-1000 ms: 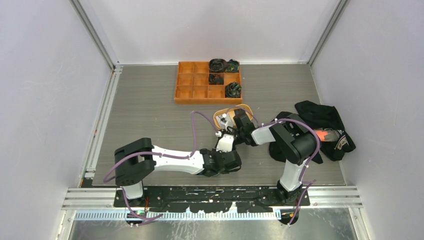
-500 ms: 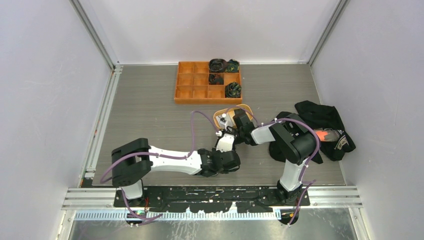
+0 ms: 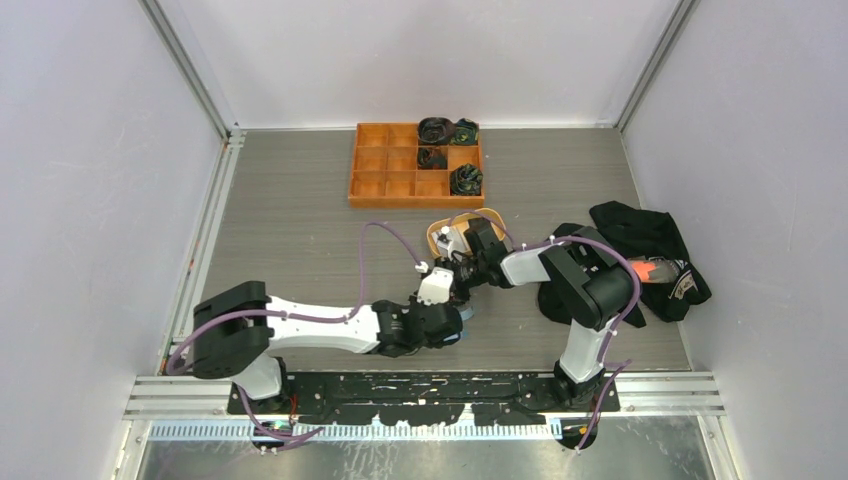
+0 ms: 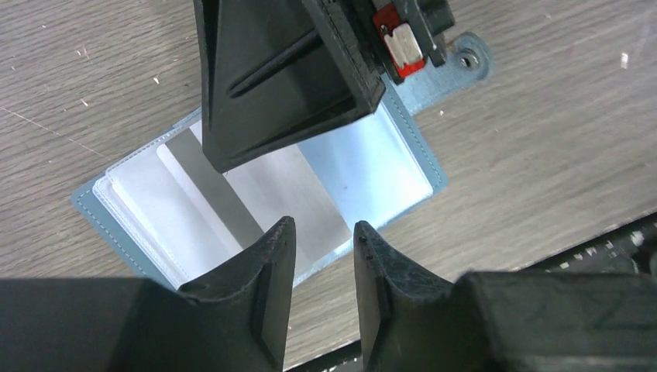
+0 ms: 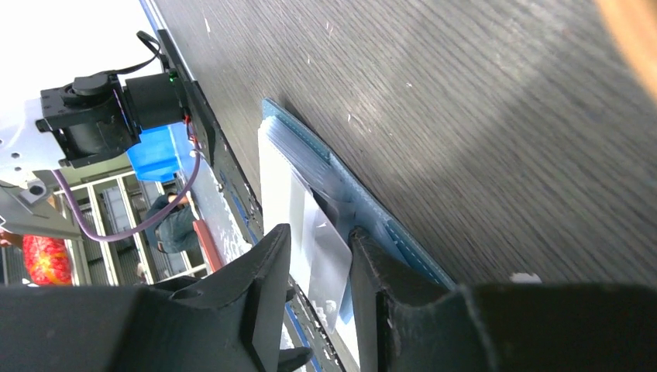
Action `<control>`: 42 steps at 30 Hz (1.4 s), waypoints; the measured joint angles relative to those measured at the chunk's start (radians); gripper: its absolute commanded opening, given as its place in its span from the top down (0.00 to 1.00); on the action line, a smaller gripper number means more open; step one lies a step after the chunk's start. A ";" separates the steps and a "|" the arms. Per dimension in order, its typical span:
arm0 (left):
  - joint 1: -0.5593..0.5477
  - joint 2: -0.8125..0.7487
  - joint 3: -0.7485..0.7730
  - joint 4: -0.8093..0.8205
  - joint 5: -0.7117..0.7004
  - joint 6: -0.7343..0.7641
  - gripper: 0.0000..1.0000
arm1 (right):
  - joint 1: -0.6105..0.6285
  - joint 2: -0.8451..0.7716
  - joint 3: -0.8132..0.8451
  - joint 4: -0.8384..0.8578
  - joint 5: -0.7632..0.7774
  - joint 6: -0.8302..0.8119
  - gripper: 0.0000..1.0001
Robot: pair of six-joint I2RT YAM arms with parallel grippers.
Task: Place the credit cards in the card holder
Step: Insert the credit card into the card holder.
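Observation:
The blue card holder (image 4: 407, 167) lies open on the table, clear sleeves up and snap tab (image 4: 467, 60) at the far right. A grey-white card (image 4: 283, 182) lies slanted in its sleeves. My left gripper (image 4: 324, 229) hovers over the holder's near edge, jaws a little apart and empty. My right gripper (image 4: 287, 70) is low over the holder's far half. In the right wrist view its jaws (image 5: 320, 231) stand apart; one fingertip (image 5: 358, 236) rests by the blue cover (image 5: 372, 203), and the card (image 5: 321, 252) shows in the gap. From above, a sliver of the holder (image 3: 466, 312) shows between both grippers.
A tan oval dish (image 3: 480, 217) sits just behind the right gripper (image 3: 463, 282). An orange compartment tray (image 3: 385, 165) with dark bundles stands at the back. Black cloth (image 3: 650, 250) lies at the right. The table's near edge and rail are close in front of the holder.
My left arm has swung leftward and drawn its gripper back a little, uncovering a blue sliver of the holder. The right gripper has barely shifted.

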 measured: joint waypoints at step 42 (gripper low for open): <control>0.045 0.035 -0.046 0.173 0.058 0.070 0.80 | 0.006 -0.018 0.072 -0.196 0.033 -0.117 0.55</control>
